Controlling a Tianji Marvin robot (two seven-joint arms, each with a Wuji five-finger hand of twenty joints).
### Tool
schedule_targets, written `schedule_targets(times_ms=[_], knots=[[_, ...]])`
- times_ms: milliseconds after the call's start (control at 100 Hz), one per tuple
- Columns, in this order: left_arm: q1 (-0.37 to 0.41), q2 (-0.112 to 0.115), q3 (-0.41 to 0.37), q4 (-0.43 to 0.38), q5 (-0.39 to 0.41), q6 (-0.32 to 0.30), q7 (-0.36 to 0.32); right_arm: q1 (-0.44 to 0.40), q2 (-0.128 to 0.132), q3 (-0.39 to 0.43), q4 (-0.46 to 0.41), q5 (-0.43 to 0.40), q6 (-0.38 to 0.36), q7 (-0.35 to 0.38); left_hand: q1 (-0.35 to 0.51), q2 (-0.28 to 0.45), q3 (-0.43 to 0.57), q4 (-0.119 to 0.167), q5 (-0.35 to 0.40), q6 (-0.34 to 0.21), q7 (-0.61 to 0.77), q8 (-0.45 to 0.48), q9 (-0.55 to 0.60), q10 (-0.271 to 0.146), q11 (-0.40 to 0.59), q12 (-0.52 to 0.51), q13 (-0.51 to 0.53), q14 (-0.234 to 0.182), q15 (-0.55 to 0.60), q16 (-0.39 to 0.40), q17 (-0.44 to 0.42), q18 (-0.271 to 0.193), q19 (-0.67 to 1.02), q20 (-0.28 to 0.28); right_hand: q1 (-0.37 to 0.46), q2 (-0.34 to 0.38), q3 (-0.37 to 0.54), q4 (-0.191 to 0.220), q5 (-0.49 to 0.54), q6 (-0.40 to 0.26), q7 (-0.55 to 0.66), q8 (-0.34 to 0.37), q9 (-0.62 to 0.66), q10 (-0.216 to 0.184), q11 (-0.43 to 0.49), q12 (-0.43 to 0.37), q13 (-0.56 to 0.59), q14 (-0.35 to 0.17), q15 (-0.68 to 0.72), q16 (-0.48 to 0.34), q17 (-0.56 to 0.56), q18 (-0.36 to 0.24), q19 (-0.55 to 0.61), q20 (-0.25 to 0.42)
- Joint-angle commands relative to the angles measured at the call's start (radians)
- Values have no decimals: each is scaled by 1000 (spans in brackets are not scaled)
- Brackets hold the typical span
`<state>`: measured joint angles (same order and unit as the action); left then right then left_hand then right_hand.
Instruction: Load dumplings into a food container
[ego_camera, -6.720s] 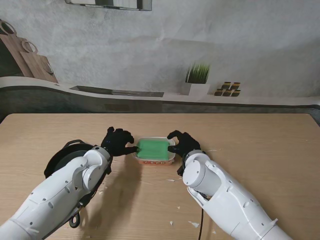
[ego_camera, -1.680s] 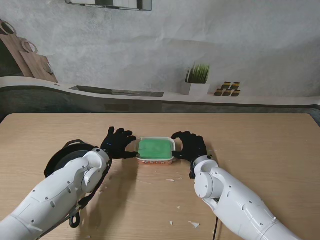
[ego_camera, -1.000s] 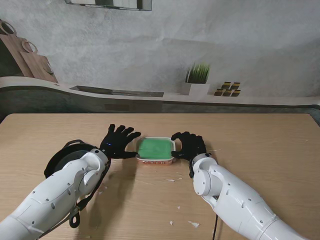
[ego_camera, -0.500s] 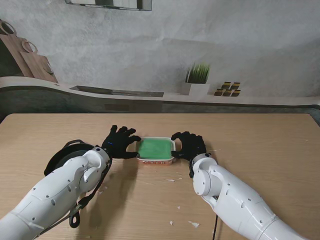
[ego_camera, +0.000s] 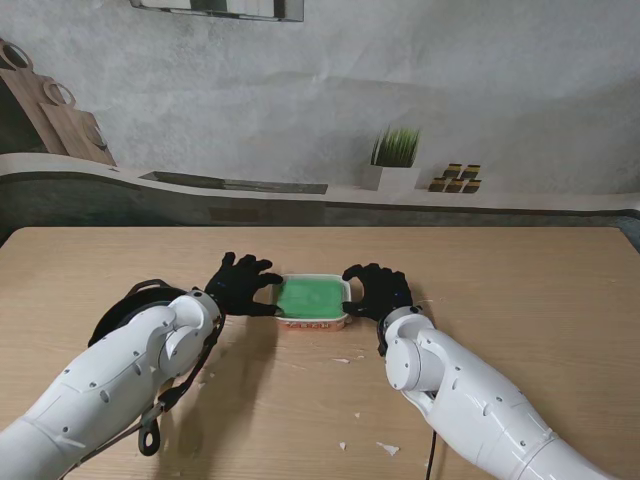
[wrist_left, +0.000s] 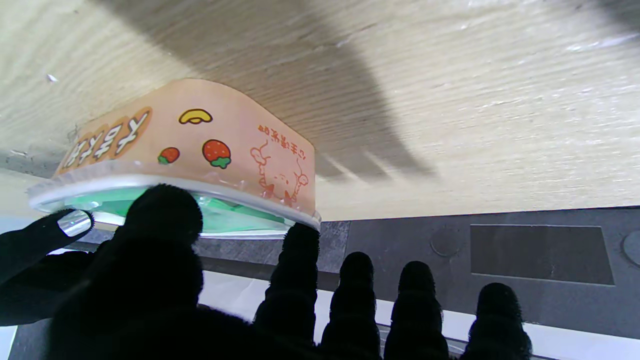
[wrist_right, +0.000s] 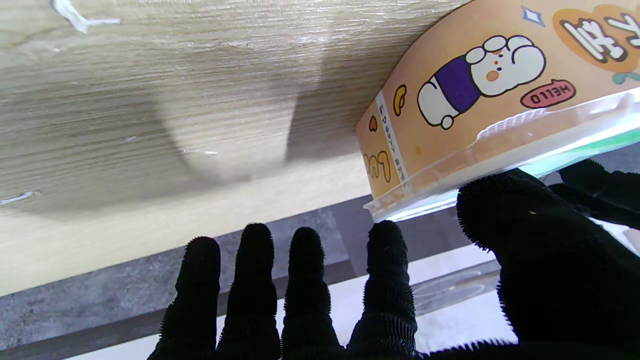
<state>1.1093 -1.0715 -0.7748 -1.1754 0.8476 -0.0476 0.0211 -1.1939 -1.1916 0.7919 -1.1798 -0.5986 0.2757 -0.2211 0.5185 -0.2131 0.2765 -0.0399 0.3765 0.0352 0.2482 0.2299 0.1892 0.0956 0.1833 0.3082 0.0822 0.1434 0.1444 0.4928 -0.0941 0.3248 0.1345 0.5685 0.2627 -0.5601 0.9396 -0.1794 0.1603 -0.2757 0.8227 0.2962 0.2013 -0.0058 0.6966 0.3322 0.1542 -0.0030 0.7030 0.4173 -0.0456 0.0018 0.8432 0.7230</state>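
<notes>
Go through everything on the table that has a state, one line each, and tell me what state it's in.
Orange cartoon-printed food container: upright on the wooden table, between both hands.
Clear plastic lid with green tint: on the container, closed.
Left hand: fingers spread, thumb on the lid's rim; no full grip.
Right hand: fingers spread, thumb at the lid's edge; no full grip.
</notes>
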Motion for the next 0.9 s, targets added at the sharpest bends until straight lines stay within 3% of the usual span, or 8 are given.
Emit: schedule_targets(times_ms=[0,130,340,610,700,730,890], knots=[[16,-1,13,34,6,9,-27,-30,3,-14,33,-3,9,32,24,-39,-28,28,112,129,68,20,-9,-23,3,-16,-39,-15,-21,-13,-5,-7,-41,-12,96,-74,32,16,47,32,35,-1,-24,-12,18,4,-1,7,7,8,-4,-3,-11,15],[25,-3,4,34,18,5,6,-28,2,-16,38,-5,4,26,24,-41,-25,29,5,113,32,8,-11,-19,4,-10,-35,-11,-8,-4,-10,-6,-20,2,97,-76,37,16,45,22,29,-3,-24,-13,19,4,1,9,9,9,-4,-2,-10,15],[40,-6,-29,28,29,-23,49,-24,2,-19,34,-4,3,29,25,-34,-15,25,-12,96,57,19,-3,-16,19,-8,-27,-7,15,1,-12,-6,13,41,98,-77,37,15,50,18,29,-2,-24,-15,20,5,1,8,8,8,-6,-2,-10,15],[38,3,-23,13,45,7,1,-18,11,-31,31,-22,3,52,22,-76,3,18,-7,121,47,5,-8,-17,11,-18,-34,-10,4,-9,-19,-7,7,47,128,-97,83,23,118,3,24,1,-24,-20,21,5,2,7,8,8,-3,0,-10,13],[28,5,-7,16,42,23,-23,-15,15,-36,28,-28,15,67,27,-101,38,18,6,118,47,1,-15,-22,-11,-28,-35,-12,-3,-12,-18,-7,0,44,138,-96,101,25,146,21,26,4,-24,-21,20,4,-1,3,6,8,-3,-1,-11,11],[25,6,-1,17,43,26,-27,-14,16,-38,27,-30,19,73,-3,-121,112,9,7,117,49,1,-15,-23,-16,-14,-34,-14,-6,-10,-14,-8,-8,37,142,-97,107,27,152,27,26,5,-24,-21,19,4,-1,4,6,8,-3,-1,-10,11],[32,2,-14,22,37,13,-1,-18,11,-27,30,-21,-2,55,-23,-86,113,3,-63,64,29,-6,-18,-23,-19,-12,-32,-10,-1,-7,-9,-10,3,46,125,-89,96,21,82,-2,2,1,-24,-26,12,1,-4,1,4,7,-9,-1,-13,7]])
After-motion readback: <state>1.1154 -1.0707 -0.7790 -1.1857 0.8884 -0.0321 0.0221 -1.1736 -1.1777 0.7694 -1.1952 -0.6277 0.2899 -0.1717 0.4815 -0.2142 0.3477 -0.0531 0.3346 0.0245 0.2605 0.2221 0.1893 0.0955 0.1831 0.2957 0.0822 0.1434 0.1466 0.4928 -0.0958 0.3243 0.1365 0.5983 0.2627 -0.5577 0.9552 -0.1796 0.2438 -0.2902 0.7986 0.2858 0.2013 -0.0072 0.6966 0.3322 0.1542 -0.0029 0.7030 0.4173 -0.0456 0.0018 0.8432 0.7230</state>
